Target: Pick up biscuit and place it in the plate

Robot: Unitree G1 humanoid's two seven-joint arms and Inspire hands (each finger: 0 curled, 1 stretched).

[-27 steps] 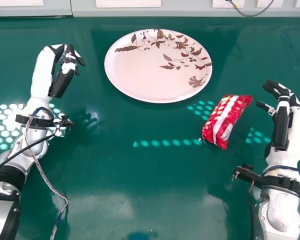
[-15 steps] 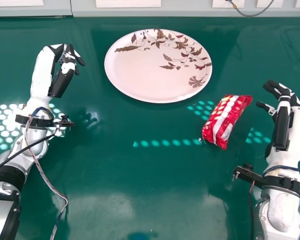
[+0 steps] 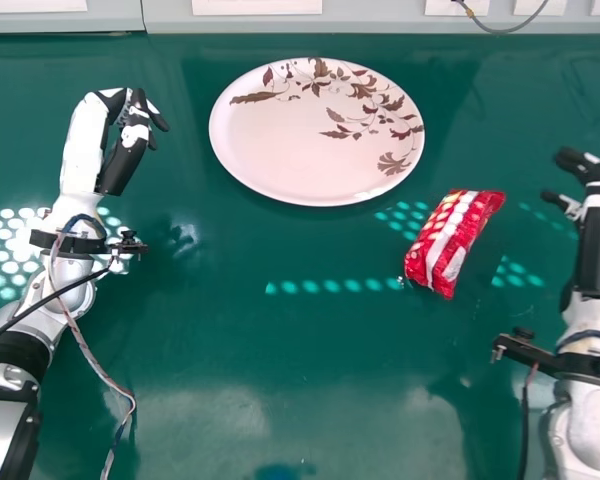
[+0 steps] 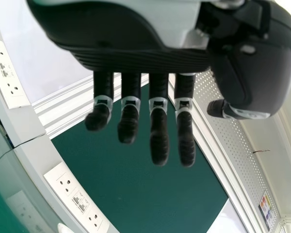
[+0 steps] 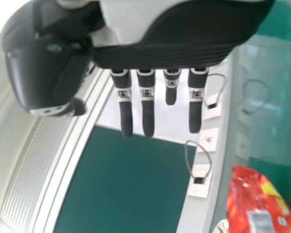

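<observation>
Right robot hand (image 3: 593,250) at the right edge, left robot hand (image 3: 127,160) upper left: two, both open, aimed up the frame. One red biscuit packet (image 3: 452,240) slants right of centre; one floral plate (image 3: 280,150), top centre.

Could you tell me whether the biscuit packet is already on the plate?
No, the red biscuit packet lies on the green table, apart from the plate.
</observation>
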